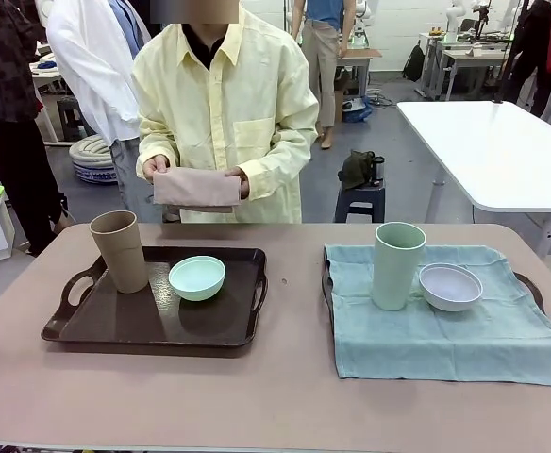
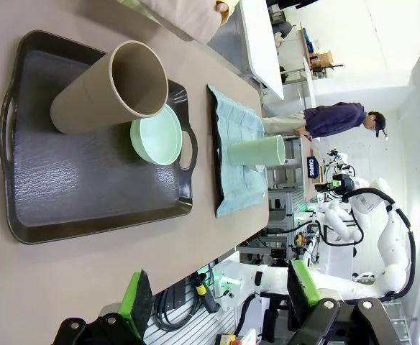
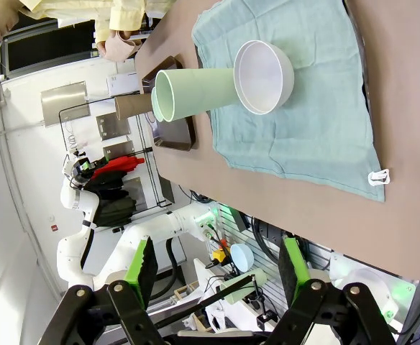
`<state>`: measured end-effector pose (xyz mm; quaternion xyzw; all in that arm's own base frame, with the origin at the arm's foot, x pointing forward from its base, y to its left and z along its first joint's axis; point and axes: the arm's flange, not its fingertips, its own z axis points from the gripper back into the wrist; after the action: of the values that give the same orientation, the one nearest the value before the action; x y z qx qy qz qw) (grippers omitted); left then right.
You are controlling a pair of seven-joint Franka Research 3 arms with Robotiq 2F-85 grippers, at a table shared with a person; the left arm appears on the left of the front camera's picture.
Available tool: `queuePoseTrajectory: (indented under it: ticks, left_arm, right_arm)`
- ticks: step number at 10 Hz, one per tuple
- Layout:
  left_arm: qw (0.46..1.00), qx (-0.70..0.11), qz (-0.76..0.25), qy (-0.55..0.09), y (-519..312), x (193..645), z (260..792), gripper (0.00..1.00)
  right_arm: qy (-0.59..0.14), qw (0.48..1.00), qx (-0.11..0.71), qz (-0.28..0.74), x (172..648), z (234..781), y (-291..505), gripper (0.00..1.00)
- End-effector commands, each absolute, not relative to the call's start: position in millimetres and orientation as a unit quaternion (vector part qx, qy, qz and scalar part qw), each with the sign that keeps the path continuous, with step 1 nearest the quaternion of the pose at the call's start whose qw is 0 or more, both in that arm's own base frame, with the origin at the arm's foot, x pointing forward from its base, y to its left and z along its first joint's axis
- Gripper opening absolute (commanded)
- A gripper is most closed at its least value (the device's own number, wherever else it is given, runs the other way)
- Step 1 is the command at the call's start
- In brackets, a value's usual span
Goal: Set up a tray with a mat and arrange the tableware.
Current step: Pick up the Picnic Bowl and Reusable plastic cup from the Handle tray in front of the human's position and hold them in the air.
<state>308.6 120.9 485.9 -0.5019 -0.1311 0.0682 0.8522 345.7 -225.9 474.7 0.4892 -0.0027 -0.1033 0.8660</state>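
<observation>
Down at the bottom edge of its wrist view, the left tool (image 2: 221, 298) stands wide and empty, with cables and rails beyond the table edge showing between its green pads. The right tool (image 3: 217, 277), low in its own view, is just as wide and holds nothing either. Beyond the left one, in the left half of the front view, the dark tray (image 1: 153, 326) has no mat on it, yet the tan cup (image 1: 119, 250) and the mint bowl (image 1: 197, 277) already stand there, just beside each other. At upper centre a person holds a folded cloth (image 1: 196, 187) in both hands. I reckon the trouble lies here: that cloth cannot go under crockery already in place. The cup is tall, so a finger catching its rim could topple it against the bowl. An arm reaching in could also meet the person's hands coming down. On the right, the pale green cup (image 1: 396, 264) and the greyish-white bowl (image 1: 450, 286) sit on the teal mat (image 1: 445, 344), whose loose edge spills onto the tabletop. If that edge were snagged, both could be dragged along.
</observation>
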Motion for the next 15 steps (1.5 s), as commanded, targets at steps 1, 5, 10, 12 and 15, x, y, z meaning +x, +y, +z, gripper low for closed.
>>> queuePoseTrajectory:
  ticks: [1, 5, 10, 12, 15]
  left_arm:
    - [0.849, -0.505, 0.074, -0.136, 121.7, 308.7, 484.5, 1.00]
    - [0.866, -0.472, 0.053, -0.153, 120.8, 315.3, 501.0, 1.00]
    - [0.924, -0.280, -0.131, -0.223, 103.3, 333.3, 611.2, 1.00]
    - [0.923, -0.216, -0.234, -0.216, 82.3, 331.7, 644.1, 1.00]
    - [0.920, -0.112, -0.331, -0.178, 41.1, 331.6, 658.4, 1.00]
  right_arm:
    - [0.000, 0.864, 0.493, -0.104, 345.1, 473.6, -226.2, 0.89]
    - [0.001, 0.886, 0.455, -0.087, 358.2, 501.4, -215.2, 0.89]
    - [-0.022, 0.953, 0.295, -0.072, 448.5, 640.5, -75.5, 0.89]
    - [-0.007, 0.972, 0.224, -0.066, 500.3, 645.2, 5.3, 0.89]
    - [0.032, 0.988, 0.135, -0.074, 567.9, 576.0, 94.7, 0.89]
